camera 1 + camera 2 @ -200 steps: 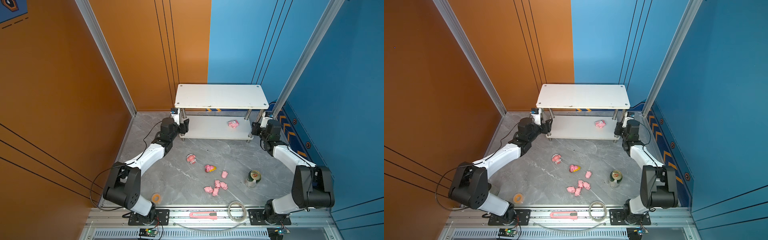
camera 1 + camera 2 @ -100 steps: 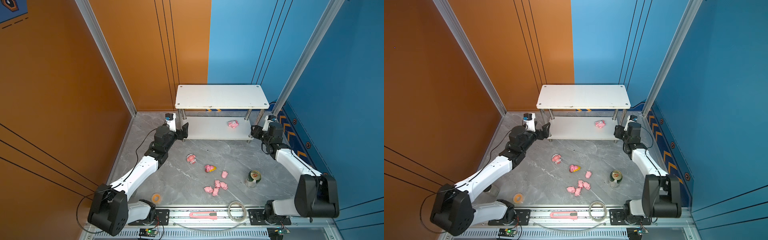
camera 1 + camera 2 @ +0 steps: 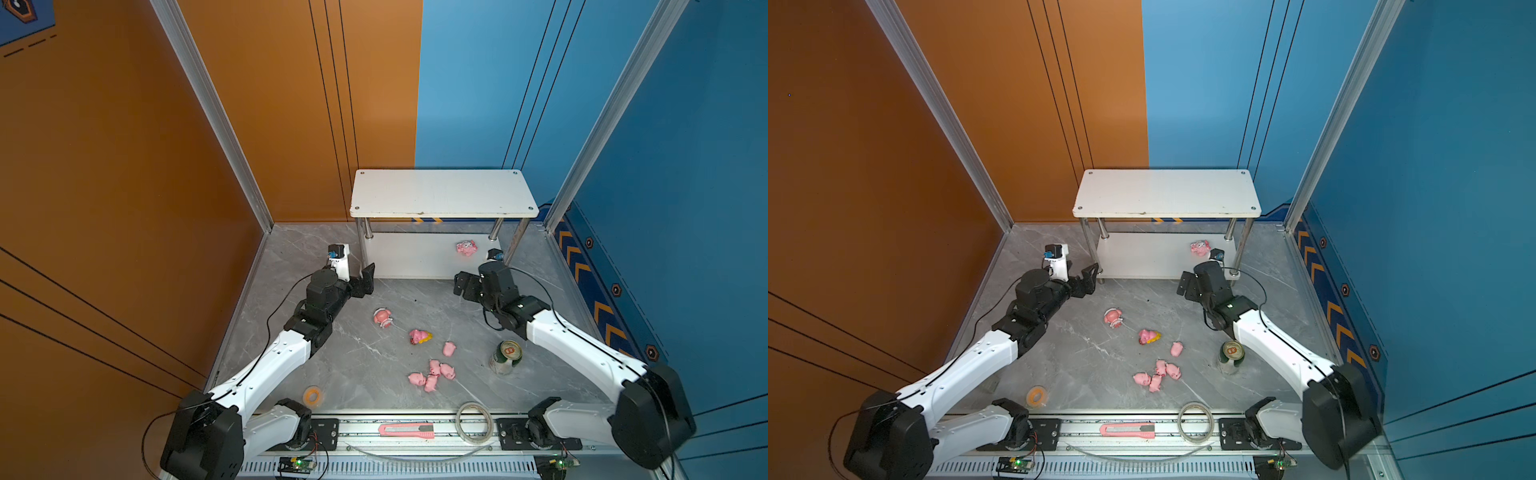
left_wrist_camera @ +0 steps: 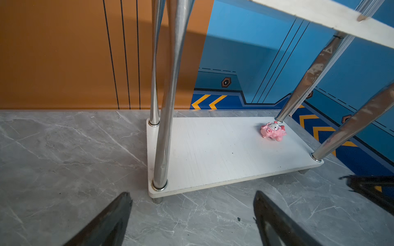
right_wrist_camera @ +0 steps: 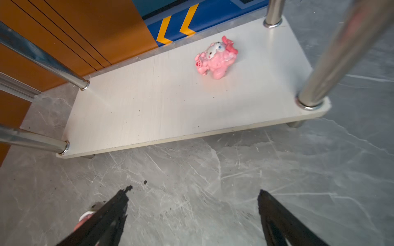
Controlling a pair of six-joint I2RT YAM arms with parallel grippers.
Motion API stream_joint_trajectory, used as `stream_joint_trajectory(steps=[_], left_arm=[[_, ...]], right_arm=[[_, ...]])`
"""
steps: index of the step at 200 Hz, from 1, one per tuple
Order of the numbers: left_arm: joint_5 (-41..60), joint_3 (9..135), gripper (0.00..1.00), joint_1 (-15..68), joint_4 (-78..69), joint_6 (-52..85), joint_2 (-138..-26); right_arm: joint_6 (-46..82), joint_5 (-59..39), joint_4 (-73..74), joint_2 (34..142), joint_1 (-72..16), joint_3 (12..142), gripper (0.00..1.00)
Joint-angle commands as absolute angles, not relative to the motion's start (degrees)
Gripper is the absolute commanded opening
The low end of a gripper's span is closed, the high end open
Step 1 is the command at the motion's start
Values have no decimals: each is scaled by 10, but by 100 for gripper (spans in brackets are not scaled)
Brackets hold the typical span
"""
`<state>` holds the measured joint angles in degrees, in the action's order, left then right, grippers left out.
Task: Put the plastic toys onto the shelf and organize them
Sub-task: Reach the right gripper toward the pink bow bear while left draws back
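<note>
I see my left pincer (image 4: 191, 197) and right pincer (image 5: 194, 191) wide open, empty, before the shelf (image 3: 440, 193); a pink-white figurine (image 5: 215, 58) rests on its lower tier.

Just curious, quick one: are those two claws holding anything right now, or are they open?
Left gripper: open, holding nothing.
Right gripper: open, holding nothing.

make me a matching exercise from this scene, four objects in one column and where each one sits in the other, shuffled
1. white-pink figurine
2. green can
3. pink utility knife
4. orange tape roll

A. lying on the front rail
B. upright on the floor, right of the small pigs
C. on the shelf, lower tier
D. flat on the floor, left of the pigs

Pairs: 1-C, 2-B, 3-A, 4-D
</note>
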<state>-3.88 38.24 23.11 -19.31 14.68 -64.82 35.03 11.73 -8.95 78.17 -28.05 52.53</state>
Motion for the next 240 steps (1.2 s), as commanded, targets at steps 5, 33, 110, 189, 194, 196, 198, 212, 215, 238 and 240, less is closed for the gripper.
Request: stream_joint_trajectory(steps=[5, 33, 110, 189, 194, 196, 198, 212, 215, 238, 240], left_arm=[[-29, 367, 91, 239, -187, 156, -635], [-24, 363, 92, 240, -193, 156, -633], [-13, 360, 93, 233, -212, 161, -670], [0, 366, 94, 219, -225, 169, -711], [0, 367, 94, 218, -225, 170, -713], [1, 367, 94, 218, -225, 170, -713], [1, 368, 94, 217, -226, 170, -714], [5, 369, 94, 216, -226, 170, -719], [5, 369, 94, 215, -227, 170, -720], [11, 368, 94, 214, -230, 172, -723], [11, 368, 94, 214, -230, 172, -723]], right_arm=[[387, 141, -78, 875, -274, 608, 100], [407, 157, -53, 962, -246, 660, 100], [404, 131, -38, 1103, -172, 781, 96], [364, 54, -49, 1230, -150, 934, 91], [360, 52, -52, 1234, -151, 941, 90], [359, 51, -52, 1235, -151, 944, 90], [357, 50, -53, 1236, -152, 947, 89], [347, 41, -61, 1245, -151, 962, 86], [346, 40, -62, 1247, -152, 964, 85], [327, 30, -66, 1254, -150, 968, 76], [326, 28, -66, 1254, -150, 966, 75]])
